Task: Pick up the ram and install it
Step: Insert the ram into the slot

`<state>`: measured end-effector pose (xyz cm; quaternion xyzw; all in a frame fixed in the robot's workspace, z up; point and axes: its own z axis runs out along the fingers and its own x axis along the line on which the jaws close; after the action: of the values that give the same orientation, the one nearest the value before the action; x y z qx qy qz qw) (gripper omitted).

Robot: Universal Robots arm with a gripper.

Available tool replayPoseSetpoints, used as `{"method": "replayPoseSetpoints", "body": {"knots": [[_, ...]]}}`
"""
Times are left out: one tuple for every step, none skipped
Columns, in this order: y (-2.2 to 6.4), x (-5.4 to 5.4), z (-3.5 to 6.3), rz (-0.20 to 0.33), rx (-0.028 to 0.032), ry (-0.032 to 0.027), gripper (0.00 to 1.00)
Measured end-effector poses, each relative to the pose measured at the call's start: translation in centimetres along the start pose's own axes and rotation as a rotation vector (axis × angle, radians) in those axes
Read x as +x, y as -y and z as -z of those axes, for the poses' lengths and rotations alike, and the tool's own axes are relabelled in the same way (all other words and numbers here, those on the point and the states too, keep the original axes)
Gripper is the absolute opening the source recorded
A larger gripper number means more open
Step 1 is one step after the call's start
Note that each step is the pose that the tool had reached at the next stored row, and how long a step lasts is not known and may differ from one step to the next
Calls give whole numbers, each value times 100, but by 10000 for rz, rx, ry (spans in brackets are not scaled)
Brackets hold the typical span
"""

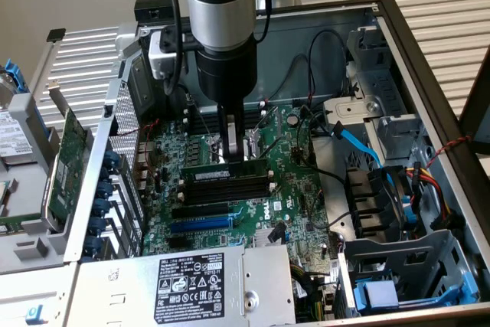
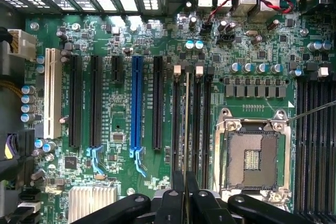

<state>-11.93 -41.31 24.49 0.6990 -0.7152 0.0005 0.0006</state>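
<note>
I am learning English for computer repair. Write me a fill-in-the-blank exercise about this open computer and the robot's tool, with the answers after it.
1. The ___ is shut on the ram.
2. The ram stands on edge over the black memory ___ of the motherboard.
3. One long expansion slot is coloured ___.
4. The processor socket is ___, with no chip in it.
Missing words: tool; slots; blue; empty.
</note>
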Motion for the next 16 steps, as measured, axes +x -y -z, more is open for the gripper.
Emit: {"method": "replayPoseSetpoints", "body": {"knots": [[0, 0, -1, 13, -1, -2, 13], [0, 1, -2, 20, -1, -1, 13], [0, 0, -5, 22, 0, -1, 13], [0, 0, -9, 24, 0, -1, 13], [0, 0, -12, 24, 0, -2, 13], [0, 0, -16, 25, 0, -4, 13], [0, 0, -20, 26, -1, -7, 13], [0, 0, -24, 27, 0, -8, 13], [0, 0, -29, 27, 0, -12, 13], [0, 0, -34, 27, 0, -14, 13], [0, 1, -36, 28, -1, -17, 13], [0, 1, -37, 32, -2, -19, 13], [0, 1, -40, 36, -1, -17, 13], [0, 0, -42, 40, 0, -16, 13], [0, 0, -44, 46, 0, -18, 13], [0, 1, -46, 51, 0, -19, 13]]}}
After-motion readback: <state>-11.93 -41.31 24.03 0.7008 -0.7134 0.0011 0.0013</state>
